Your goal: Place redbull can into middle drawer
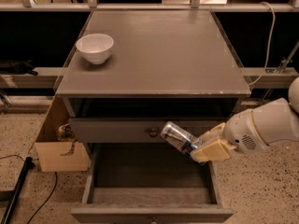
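The can (179, 137) is not in the drawer yet; the gripper (202, 149) is closed on its lower end and holds it tilted in the air, the free end pointing up and to the left, in front of the upper drawer front (117, 130) and just beside its small knob (153, 132). The middle drawer (149, 174) stands pulled out below, its grey floor bare. So the opening is done, and the picking up too, I would say. What is left, as I judge it, is to bring the can down inside the drawer walls, lay it on the floor, and let go. On the table (159, 55) stands a white bowl (95, 48), well apart from all this. About writing: the can shows blue and silver with a little red, but no word on it can be read; nothing else here carries writing that I can read.
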Controlling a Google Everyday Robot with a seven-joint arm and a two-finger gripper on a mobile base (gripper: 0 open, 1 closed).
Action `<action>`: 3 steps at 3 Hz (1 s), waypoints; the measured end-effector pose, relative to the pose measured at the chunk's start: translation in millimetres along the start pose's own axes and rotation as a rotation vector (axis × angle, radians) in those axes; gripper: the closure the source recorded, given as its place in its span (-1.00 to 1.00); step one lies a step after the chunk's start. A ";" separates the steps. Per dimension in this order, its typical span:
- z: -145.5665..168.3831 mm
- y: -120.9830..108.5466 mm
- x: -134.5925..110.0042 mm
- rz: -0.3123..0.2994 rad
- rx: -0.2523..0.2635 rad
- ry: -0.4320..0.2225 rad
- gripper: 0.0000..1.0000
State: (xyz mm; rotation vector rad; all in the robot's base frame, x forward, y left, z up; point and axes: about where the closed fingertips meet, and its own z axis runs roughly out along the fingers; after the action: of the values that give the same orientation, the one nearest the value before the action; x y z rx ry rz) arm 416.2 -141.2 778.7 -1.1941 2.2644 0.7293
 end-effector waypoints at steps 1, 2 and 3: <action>19.9 -14.0 18.9 0.036 -0.008 0.007 1.00; 51.6 -35.5 38.9 0.078 -0.016 0.030 1.00; 51.6 -35.5 38.9 0.078 -0.016 0.030 1.00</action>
State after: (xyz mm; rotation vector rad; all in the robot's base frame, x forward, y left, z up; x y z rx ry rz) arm 434.8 -147.8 707.7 -1.1364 2.3457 0.7646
